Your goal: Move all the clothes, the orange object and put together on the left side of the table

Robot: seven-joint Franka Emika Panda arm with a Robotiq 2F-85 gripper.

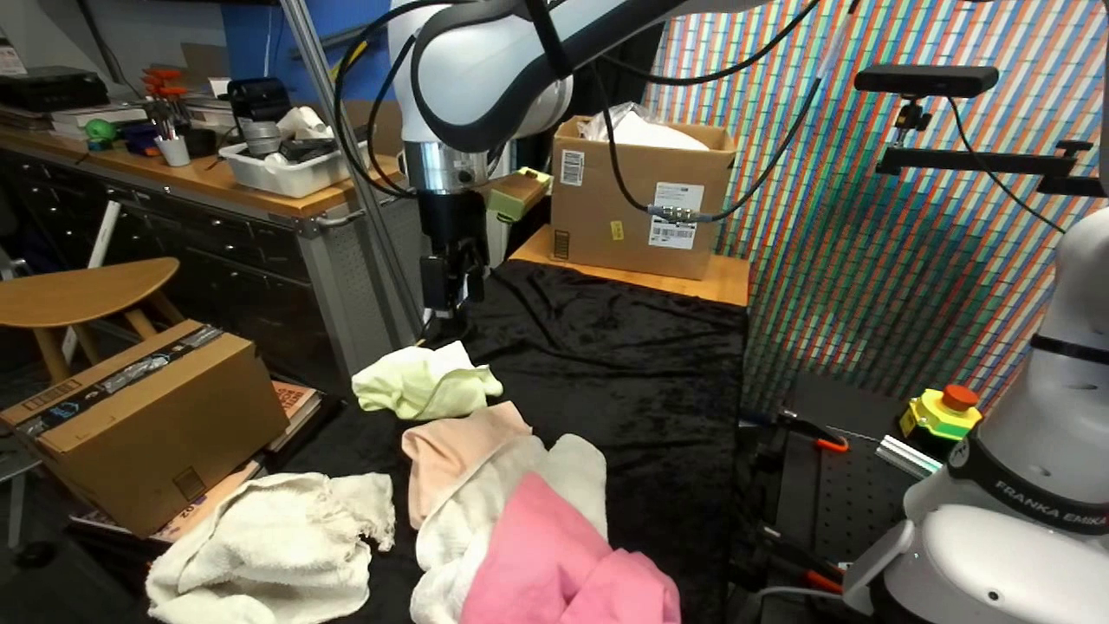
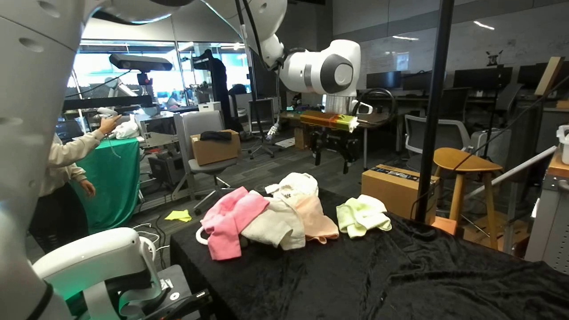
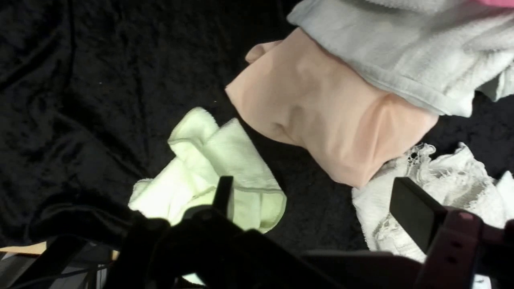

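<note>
My gripper point(image 3: 315, 196) is open and empty. It hangs above the table with a pale green cloth point(image 3: 200, 160) near its left finger. In both exterior views it is raised clear of the cloths point(image 1: 452, 303) point(image 2: 331, 164). The pale green cloth lies crumpled, apart from the others point(image 1: 424, 381) point(image 2: 362, 215). A peach-orange cloth point(image 3: 317, 100) lies partly under a greyish-white towel point(image 3: 401, 52) point(image 1: 576, 472). A pink cloth point(image 1: 563, 555) point(image 2: 235, 220) lies over that towel. A frayed white towel point(image 1: 286, 546) point(image 3: 461, 176) lies beside the pile.
A black cloth covers the table point(image 1: 624, 373). A brown box point(image 1: 173, 425) point(image 2: 391, 191) stands beside it near a pole point(image 2: 433, 129). A large carton point(image 1: 641, 199) stands at another end. A white loop point(image 2: 201, 235) shows beside the pink cloth. A person point(image 2: 66, 164) stands behind the robot base.
</note>
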